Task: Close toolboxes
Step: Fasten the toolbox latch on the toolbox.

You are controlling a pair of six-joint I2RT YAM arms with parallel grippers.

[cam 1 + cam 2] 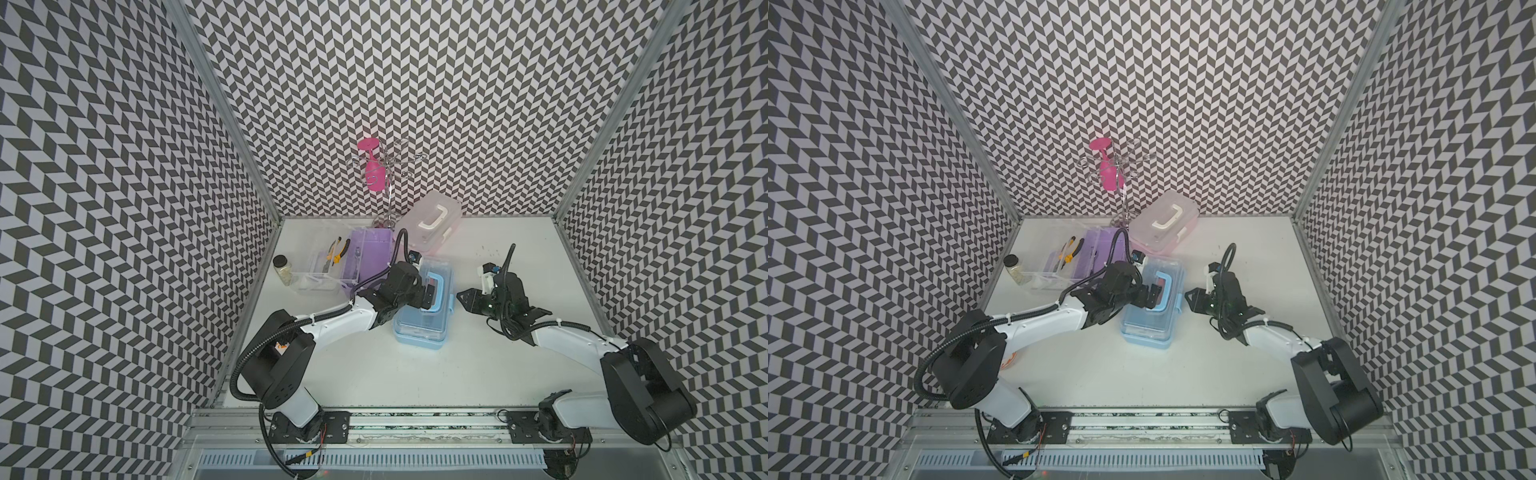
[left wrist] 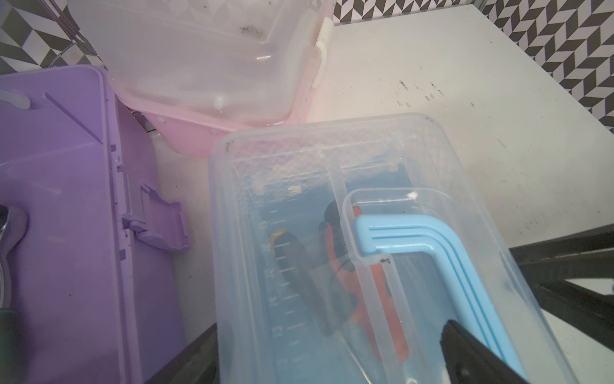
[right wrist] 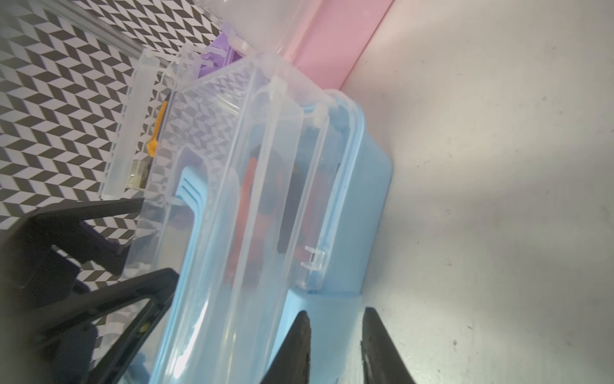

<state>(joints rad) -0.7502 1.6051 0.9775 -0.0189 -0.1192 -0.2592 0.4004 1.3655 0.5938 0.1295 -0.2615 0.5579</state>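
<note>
Blue toolbox — ruler numerals moulded in lid; left gripper spread over handle; right gripper slightly parted by latch.

Overhead stereo; wrist cams near blue toolbox

Purple toolbox, pink toolbox, light-blue toolbox; black-white chevron walls.

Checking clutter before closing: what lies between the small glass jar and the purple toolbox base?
The purple toolbox's open clear plastic lid, in both top views.
</note>
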